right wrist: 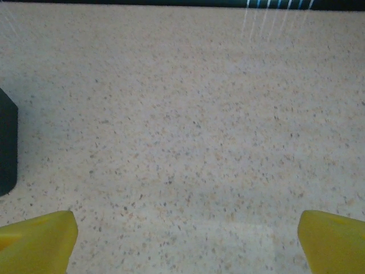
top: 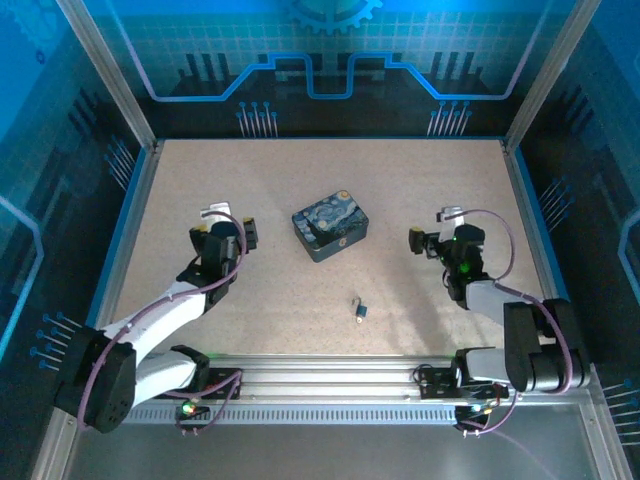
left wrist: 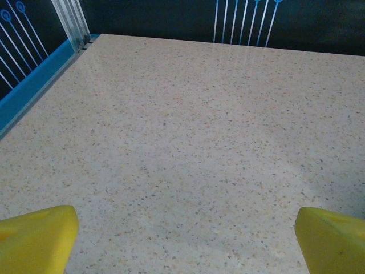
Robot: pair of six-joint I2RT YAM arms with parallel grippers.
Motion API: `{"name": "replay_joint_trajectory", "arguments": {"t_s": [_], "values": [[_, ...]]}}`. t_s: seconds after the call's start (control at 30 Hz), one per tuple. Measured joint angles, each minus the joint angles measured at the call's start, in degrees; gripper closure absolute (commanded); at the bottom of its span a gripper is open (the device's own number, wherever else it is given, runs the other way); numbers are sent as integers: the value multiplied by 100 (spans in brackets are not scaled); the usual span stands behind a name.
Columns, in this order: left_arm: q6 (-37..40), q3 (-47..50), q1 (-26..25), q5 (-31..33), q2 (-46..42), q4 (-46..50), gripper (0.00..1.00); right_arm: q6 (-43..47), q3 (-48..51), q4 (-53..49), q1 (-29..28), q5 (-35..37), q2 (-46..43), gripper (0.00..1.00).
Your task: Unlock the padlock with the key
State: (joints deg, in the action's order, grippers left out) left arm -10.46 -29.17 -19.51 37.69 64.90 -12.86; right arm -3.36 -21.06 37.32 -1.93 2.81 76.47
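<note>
While the left jaws and right jaws both hang wide open and empty, the tiny padlock (top: 359, 309) lies on the bench (top: 250, 190) between the arms, nearer their bases than the tin (top: 330, 228), and a blunt pinch could well skid it away.

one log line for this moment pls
left gripper: open, empty | right gripper: open, empty | padlock: on table, untouched | tin: beyond padlock
</note>
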Motion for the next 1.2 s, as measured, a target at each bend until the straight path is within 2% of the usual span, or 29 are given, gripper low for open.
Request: {"name": "replay_joint_trajectory", "arguments": {"t_s": [0.17,0.5,0.77,1.2], "values": [[94,0,127,-76,9,-39,1,-22,140,820,245,-192,645,0],[343,4,540,-498,374,-212,1,162,-236,684,68,-229,907,0],[599,450,960,-1285,872,-1447,1,195,-236,662,48,-173,907,0],[1375,758,1139,-2124,1816,-3314,1,199,-236,638,44,-149,907,0]]}}
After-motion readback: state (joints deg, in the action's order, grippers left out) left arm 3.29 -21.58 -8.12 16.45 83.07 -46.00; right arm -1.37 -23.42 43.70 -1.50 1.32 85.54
